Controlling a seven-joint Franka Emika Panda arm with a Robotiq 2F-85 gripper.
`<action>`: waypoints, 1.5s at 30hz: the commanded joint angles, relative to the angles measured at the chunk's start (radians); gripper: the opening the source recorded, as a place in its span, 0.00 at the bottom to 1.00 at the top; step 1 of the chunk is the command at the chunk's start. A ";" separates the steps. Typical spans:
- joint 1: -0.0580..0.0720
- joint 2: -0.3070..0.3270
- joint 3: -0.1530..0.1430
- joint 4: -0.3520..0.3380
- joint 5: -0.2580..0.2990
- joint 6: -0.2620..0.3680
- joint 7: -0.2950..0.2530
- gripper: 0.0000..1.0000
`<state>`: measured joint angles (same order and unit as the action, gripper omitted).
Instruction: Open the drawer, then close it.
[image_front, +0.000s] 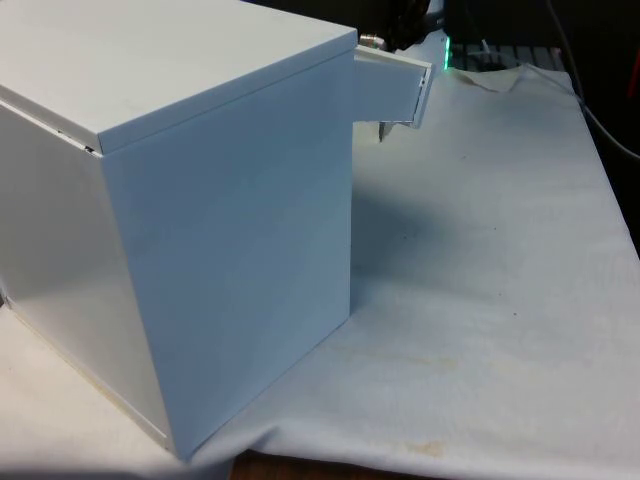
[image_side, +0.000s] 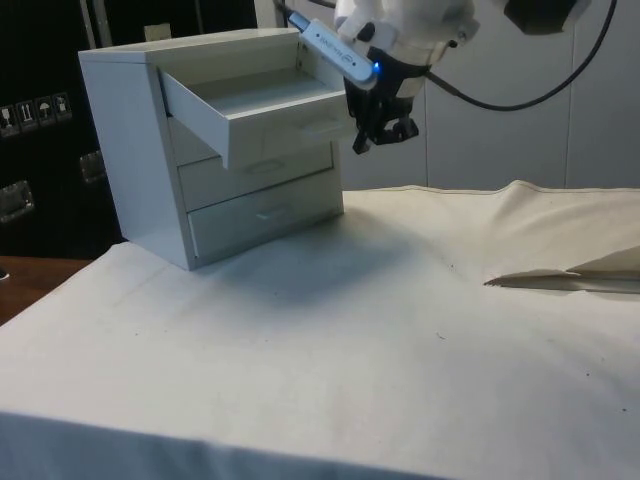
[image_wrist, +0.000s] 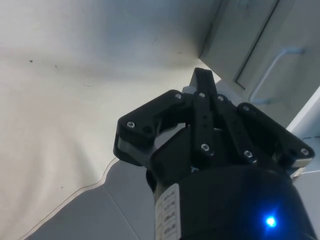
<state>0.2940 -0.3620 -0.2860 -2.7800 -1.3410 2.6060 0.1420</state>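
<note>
The claw hangs in the air just in front of the pulled-out top drawer, level with its front panel and apart from it. In the wrist view the claw has its 2 fingers pressed together with no gap, and nothing is held between them. In the front view a fingertip of the claw pokes out below the drawer front.

The chest of drawers is a plain white box with 3 drawers stacked one above another. The top drawer stands well out, its open tray showing a bare white inside; the 2 lower drawers sit flush, each with a slim white bar handle. The chest stands toward the bench's far corner in the side view, angled to the edge. In the front view the chest turns its blank back and side to the camera.

The bench is covered by a white cloth, lightly creased and speckled with small dark marks, with a raised fold near its right edge in the side view. Behind are dark cabinets and a pale wall panel.

The chest's body hides the drawer fronts in the front view, apart from the projecting top one.
</note>
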 joint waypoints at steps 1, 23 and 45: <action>-0.003 0.004 -0.002 0.007 -0.013 0.003 -0.001 0.00; -0.006 0.033 -0.020 0.046 -0.012 -0.026 -0.024 0.00; -0.004 0.063 -0.040 0.097 0.000 -0.043 -0.050 0.00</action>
<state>0.2900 -0.2990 -0.3260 -2.6830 -1.3410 2.5630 0.0920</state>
